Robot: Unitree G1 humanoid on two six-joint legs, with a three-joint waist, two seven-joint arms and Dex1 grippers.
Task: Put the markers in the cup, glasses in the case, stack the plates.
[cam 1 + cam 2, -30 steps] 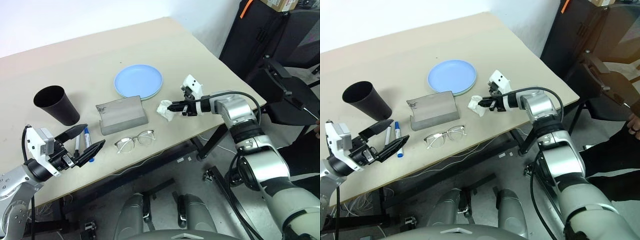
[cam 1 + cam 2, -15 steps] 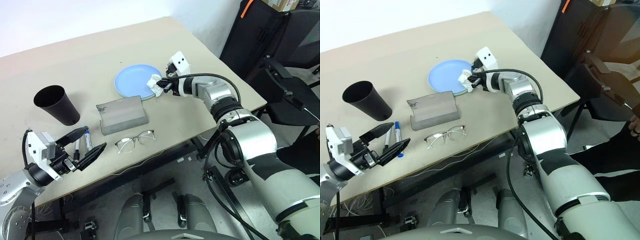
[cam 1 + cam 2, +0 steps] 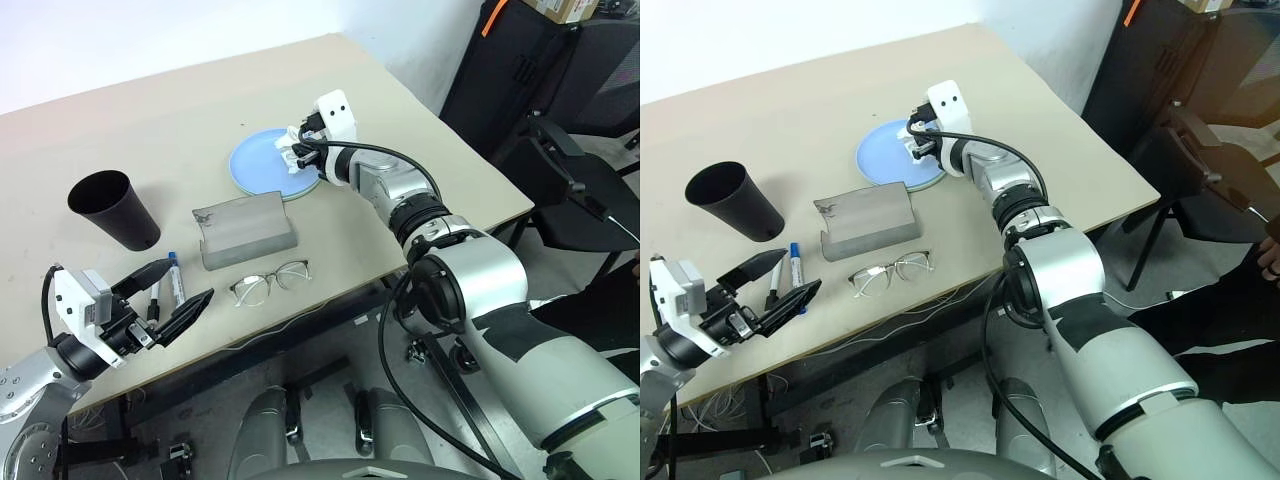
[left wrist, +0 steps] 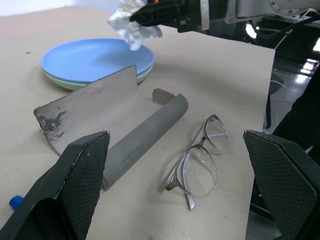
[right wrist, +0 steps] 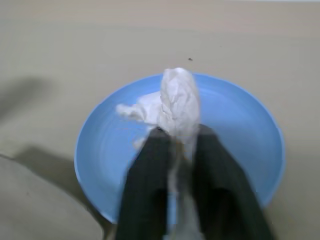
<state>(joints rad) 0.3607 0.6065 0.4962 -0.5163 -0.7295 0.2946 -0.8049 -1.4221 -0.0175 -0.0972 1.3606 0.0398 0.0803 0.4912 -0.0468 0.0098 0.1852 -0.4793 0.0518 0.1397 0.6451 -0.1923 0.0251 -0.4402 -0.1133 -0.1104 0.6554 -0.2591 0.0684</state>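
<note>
Above stacked plates (image 3: 262, 163): tissue (image 3: 297, 155) between gripper (image 3: 303, 152) fingers.

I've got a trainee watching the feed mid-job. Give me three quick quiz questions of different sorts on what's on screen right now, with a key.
1. True or false: the light blue plate lies on top of the pale green plate.
2. What is between the fingers of the right gripper? A) a marker B) the crumpled white tissue C) the glasses
3. Fill in: the markers lie on the table, not in the black ____.

Key: 1 true; 2 B, held over the blue plate; 3 cup.
</note>
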